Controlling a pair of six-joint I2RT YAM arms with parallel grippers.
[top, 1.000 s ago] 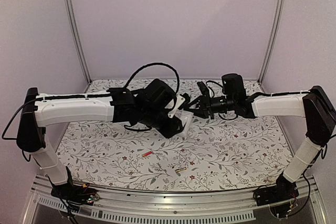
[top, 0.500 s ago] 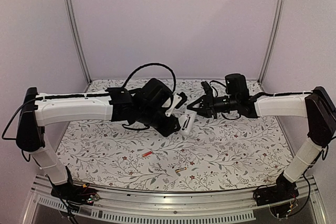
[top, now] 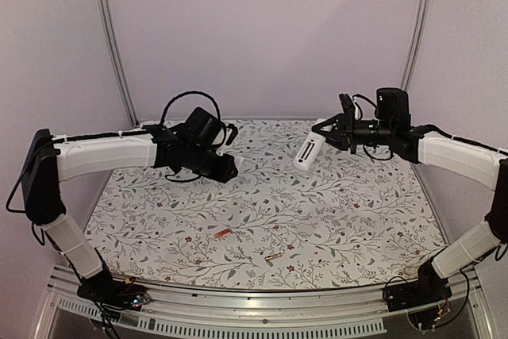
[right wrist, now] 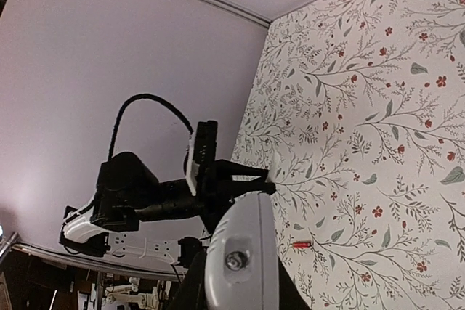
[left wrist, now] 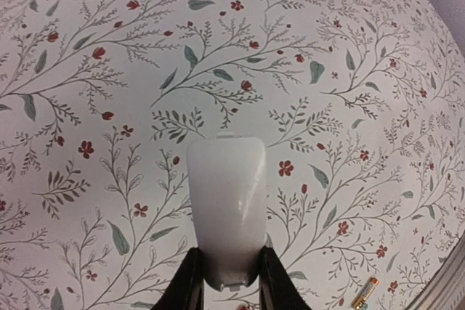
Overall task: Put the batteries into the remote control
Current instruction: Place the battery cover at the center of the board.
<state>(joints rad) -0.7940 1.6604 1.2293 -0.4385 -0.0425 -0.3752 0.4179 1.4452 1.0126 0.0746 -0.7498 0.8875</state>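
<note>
Gripping the remote control (top: 307,152) by its upper end, the right gripper (top: 324,136) has its jaws closed on the slim white bar. The bar hangs tilted in the air above the far part of the floral tabletop (top: 357,220), with its free end pointing down and to the left. In the right wrist view the remote's rounded end faces the camera, with a small screw set in it. Well to the left of the remote, the left gripper (left wrist: 229,270) has its jaws clamped on the lower end of a small white plastic piece (left wrist: 227,201) with rounded corners. The piece sticks out beyond the fingertips and is raised off the tabletop. Both batteries lie loose on the tabletop, well apart from the remote and nearer the arm bases than it is. The red battery (top: 223,233) lies farther to the remote's left. The dark battery (top: 274,257), with yellow-orange marking, lies less far left of the remote and closer to the bases. The two do not touch.
</note>
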